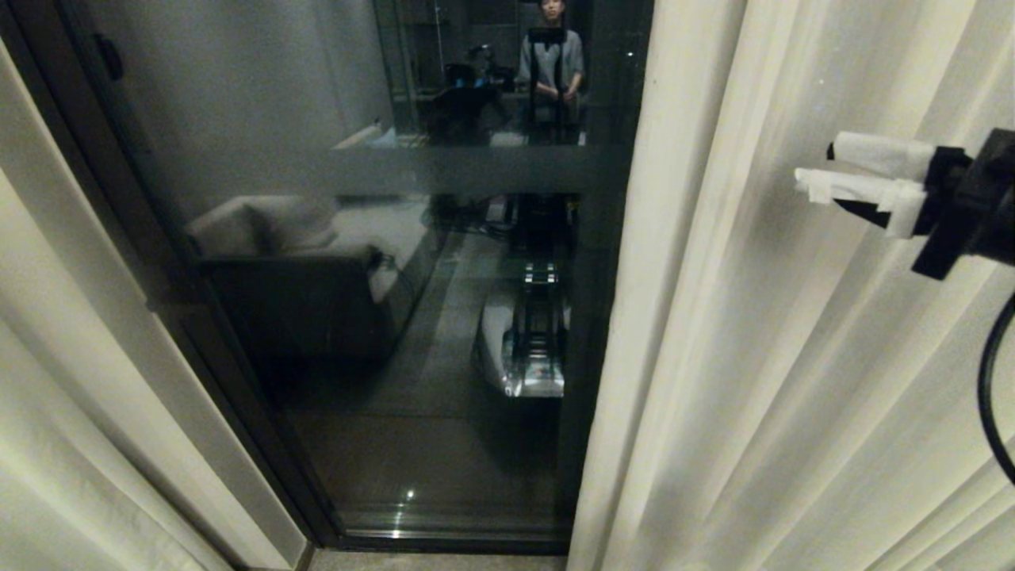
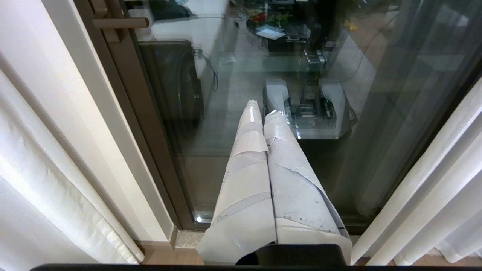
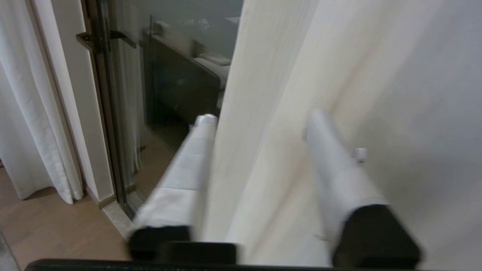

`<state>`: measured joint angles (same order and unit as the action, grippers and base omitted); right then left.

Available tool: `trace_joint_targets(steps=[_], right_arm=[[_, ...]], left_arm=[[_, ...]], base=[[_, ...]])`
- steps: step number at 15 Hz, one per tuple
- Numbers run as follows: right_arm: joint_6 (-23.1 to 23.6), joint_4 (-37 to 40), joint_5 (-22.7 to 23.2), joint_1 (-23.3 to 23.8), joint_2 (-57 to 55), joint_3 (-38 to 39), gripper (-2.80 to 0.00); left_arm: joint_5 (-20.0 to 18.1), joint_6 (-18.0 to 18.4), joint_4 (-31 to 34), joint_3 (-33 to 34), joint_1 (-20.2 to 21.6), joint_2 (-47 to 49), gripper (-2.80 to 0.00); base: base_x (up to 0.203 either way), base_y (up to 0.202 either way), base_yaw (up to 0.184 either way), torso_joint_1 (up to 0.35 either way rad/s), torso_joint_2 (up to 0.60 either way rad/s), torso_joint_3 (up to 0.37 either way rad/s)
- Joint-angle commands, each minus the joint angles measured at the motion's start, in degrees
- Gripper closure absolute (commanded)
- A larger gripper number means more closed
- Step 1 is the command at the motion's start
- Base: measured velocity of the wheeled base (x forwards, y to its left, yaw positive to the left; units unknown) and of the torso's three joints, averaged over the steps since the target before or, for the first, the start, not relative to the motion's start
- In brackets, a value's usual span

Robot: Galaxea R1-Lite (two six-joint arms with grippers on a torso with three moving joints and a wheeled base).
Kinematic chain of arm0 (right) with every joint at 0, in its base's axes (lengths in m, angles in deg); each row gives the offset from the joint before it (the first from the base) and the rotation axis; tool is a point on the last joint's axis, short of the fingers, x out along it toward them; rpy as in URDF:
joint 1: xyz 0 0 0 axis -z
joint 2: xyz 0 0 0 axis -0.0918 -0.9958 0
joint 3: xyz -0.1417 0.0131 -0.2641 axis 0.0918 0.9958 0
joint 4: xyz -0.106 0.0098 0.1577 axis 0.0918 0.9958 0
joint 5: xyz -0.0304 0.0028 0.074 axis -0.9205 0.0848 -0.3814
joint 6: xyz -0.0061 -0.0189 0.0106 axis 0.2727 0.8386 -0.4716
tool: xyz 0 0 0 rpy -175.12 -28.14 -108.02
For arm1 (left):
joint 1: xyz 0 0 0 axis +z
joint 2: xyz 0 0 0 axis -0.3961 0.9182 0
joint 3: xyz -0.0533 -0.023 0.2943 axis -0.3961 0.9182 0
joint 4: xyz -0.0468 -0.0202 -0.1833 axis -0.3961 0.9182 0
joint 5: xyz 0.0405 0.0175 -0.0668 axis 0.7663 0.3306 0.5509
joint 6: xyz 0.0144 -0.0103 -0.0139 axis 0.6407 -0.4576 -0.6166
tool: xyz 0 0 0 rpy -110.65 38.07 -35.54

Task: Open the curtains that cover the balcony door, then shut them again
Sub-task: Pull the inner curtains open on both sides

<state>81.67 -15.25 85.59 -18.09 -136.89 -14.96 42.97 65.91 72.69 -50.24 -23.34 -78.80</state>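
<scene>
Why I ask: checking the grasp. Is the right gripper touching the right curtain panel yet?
Cannot tell. In the right wrist view the right gripper is open, its fingers lying over the right curtain panel, but motion blur hides any contact or gap.

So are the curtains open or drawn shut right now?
Open. The curtains hang parted to either side, leaving the balcony door glass bare between them. The right gripper is open by the right panel's edge.

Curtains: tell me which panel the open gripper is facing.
The right curtain panel; the right gripper hangs open before its pleats, while the left curtain panel has no gripper near.
</scene>
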Motion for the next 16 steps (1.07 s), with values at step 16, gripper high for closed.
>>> trace_joint_targets(steps=[16], right_arm=[[-0.4, 0.6, -10.7, -0.5, -26.0, -29.1, -2.80]], left_arm=[[0.0, 0.0, 0.0, 0.0, 0.0, 0.0, 0.00]], base=[[0.000, 0.000, 0.000, 0.000, 0.00, 0.000]])
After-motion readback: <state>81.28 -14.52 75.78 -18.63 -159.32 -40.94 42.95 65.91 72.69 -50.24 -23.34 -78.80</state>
